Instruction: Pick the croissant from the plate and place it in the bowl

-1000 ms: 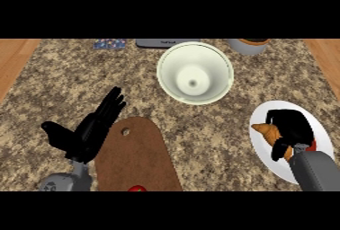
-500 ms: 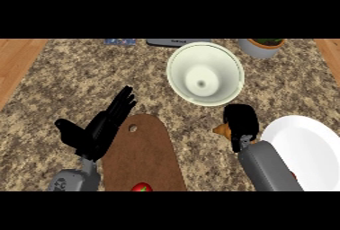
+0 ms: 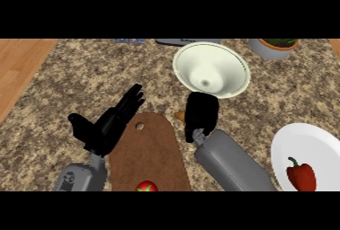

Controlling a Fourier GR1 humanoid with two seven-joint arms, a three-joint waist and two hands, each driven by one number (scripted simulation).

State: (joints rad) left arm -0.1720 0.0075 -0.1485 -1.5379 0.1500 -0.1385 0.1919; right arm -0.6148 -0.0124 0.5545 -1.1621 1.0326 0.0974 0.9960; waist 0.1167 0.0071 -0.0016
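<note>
Counter [image 3: 79, 81]: speckled brown stone top, with a wooden strip along the left edge.

Bowl [image 3: 211, 69]: cream, round, standing upright near the far middle of the counter; nothing shows inside it.

Right hand [image 3: 200, 112]: black, on a grey forearm, placed just below the bowl's near rim; fingers curled downward round the croissant.

Croissant [image 3: 179, 117]: only a small orange-brown end shows at the left side of the right hand; the rest is hidden under the fingers; it is off the plate and outside the bowl.

Plate [image 3: 299, 143]: white, at the right edge, well apart from the right hand; carries a red pepper [image 3: 301, 174].

Left hand [image 3: 106, 123]: black, fingers straight and spread, holding nothing; resting at the left, beside the cutting board.

Cutting board [image 3: 149, 152]: brown wood, with a hole near its far end; a tomato [image 3: 147, 187] sits at its near end.

Plant pot [image 3: 272, 47]: grey, far right corner.
</note>
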